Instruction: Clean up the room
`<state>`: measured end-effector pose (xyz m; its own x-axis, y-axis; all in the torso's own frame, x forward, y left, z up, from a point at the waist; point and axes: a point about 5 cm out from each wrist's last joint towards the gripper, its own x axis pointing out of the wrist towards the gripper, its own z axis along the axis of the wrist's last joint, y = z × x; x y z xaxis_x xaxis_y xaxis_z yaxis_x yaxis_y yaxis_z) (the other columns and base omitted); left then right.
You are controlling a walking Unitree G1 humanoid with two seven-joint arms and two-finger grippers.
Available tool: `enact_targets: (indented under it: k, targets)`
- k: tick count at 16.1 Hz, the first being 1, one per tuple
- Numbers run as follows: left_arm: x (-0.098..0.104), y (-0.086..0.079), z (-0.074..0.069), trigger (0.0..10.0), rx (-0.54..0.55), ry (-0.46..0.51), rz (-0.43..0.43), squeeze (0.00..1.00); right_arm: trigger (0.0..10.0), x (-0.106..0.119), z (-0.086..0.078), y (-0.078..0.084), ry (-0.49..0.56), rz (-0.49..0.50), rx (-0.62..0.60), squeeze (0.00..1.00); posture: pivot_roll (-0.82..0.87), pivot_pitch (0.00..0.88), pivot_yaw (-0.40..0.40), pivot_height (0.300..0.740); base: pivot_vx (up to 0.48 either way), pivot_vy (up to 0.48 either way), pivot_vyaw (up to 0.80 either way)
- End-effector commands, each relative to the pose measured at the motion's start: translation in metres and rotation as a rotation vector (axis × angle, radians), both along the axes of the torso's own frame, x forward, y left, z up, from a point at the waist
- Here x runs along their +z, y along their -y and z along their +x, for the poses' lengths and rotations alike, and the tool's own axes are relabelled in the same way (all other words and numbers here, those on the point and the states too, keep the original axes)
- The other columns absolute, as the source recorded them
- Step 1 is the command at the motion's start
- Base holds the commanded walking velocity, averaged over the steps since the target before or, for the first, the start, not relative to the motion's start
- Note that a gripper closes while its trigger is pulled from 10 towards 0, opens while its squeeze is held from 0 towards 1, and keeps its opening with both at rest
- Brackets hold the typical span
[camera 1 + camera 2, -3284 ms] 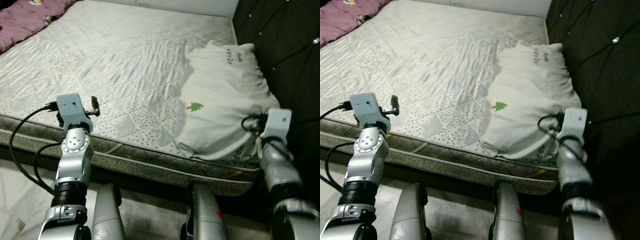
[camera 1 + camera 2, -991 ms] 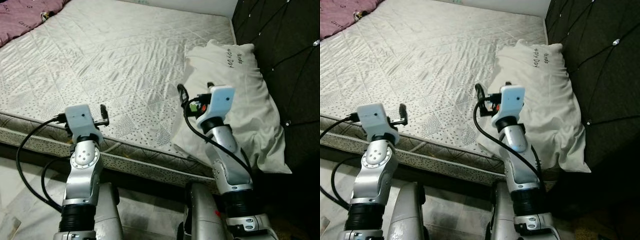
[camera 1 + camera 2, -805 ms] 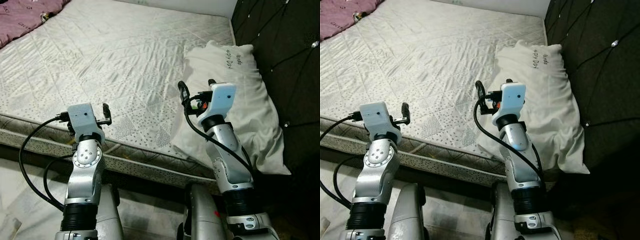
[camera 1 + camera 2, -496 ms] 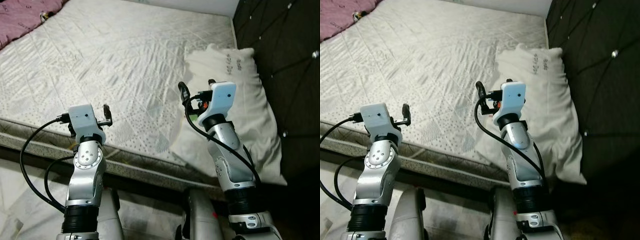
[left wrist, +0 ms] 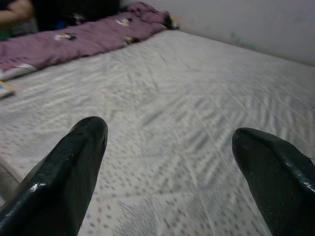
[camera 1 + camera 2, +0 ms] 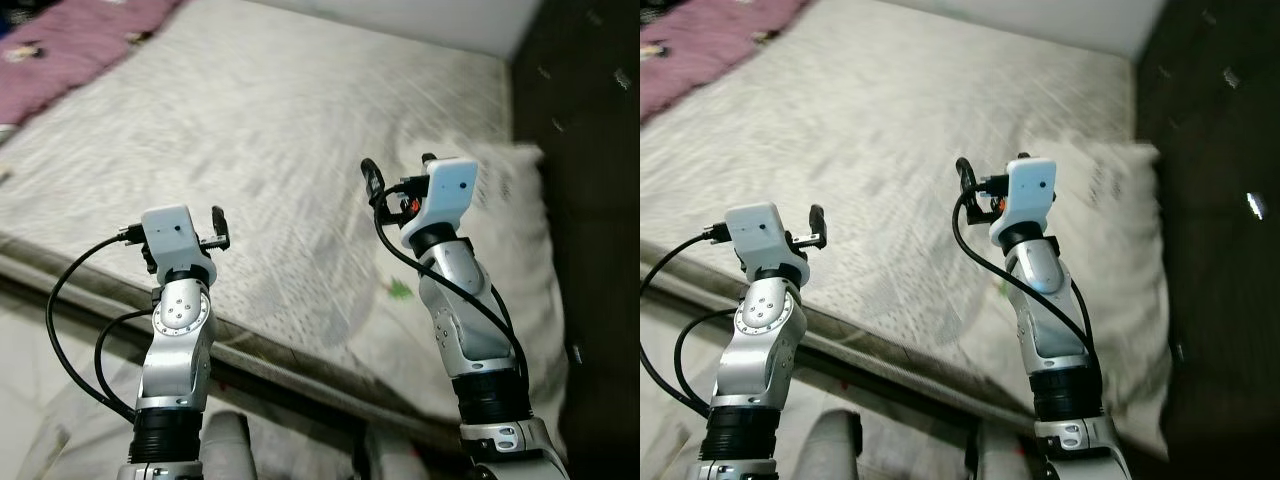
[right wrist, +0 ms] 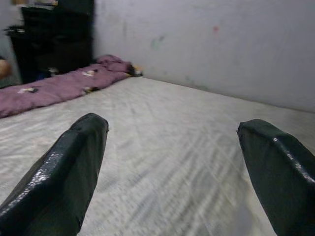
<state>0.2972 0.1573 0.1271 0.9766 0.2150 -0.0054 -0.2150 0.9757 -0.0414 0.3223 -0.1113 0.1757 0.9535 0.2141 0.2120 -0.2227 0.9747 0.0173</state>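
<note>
Bare quilted mattress point(image 6: 290, 130) spans the head views, which are blurred. At about 3 o'clock a white pillow point(image 6: 520, 270) lies along the dark tufted headboard point(image 6: 590, 120), and a purple blanket point(image 6: 70, 45) is bunched at about 10 o'clock. The left gripper point(image 5: 170, 162) is raised above the mattress's near edge, its fingers spread wide and empty. The right gripper point(image 7: 172, 157) is lifted just beside the pillow, likewise spread and holding nothing.
</note>
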Motion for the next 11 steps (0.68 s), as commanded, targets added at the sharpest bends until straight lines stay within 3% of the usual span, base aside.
enact_targets:
  k: [1, 4, 11]
  targets:
    - [0.002, 0.003, 0.001, 10.0, -0.011, 0.013, -0.004, 0.0, 10.0, 0.006, 0.001, 0.001, 0.018, -0.002, -0.007, 0.0, 0.03, 0.0, -0.071, 0.712, 0.0, 0.0, 0.0]
    - [0.008, 0.009, 0.001, 10.0, -0.025, 0.052, -0.031, 0.0, 10.0, 0.003, 0.0, 0.003, 0.011, -0.008, -0.013, 0.0, 0.03, 0.0, -0.064, 0.74, 0.0, 0.0, 0.0]
    - [0.01, 0.012, 0.004, 10.0, -0.039, 0.08, -0.038, 0.0, 10.0, -0.004, 0.002, 0.008, -0.023, -0.022, -0.047, 0.0, 0.02, 0.0, -0.062, 0.74, 0.0, 0.0, 0.0]
